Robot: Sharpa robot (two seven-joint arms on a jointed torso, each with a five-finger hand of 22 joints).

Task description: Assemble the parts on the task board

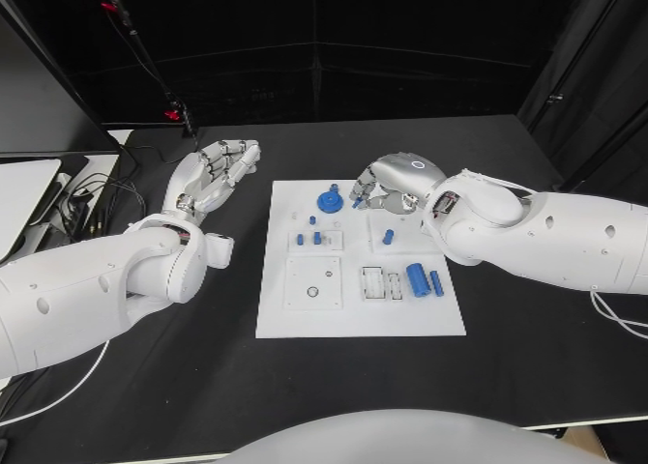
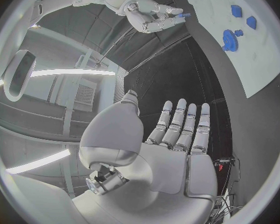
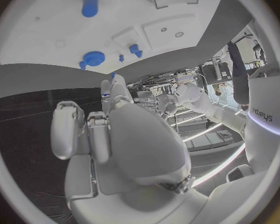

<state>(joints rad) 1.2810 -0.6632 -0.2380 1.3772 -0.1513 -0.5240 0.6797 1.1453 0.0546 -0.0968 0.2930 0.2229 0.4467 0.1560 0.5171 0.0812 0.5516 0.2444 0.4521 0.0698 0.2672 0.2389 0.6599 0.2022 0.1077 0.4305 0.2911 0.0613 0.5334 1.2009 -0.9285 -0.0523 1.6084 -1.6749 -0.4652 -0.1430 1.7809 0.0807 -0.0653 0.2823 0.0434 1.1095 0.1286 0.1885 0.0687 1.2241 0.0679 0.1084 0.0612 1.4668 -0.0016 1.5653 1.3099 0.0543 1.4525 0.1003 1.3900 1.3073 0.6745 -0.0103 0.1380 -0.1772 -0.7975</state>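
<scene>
My left hand (image 1: 220,166) lay with straight, empty fingers beside the task board (image 1: 299,319), while my right hand (image 1: 387,186) pinched a small blue part (image 2: 184,15) above the board's far edge.

Head camera looks steeply down on the task board (image 1: 359,324); both wrist fisheyes, close behind their palms, share it.

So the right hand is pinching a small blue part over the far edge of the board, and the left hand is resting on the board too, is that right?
Not quite. The left hand is off the board, open over the black table beside its far left corner, as the head view shows. The rest stands: the right hand pinches a small blue part at the board's far edge.
</scene>
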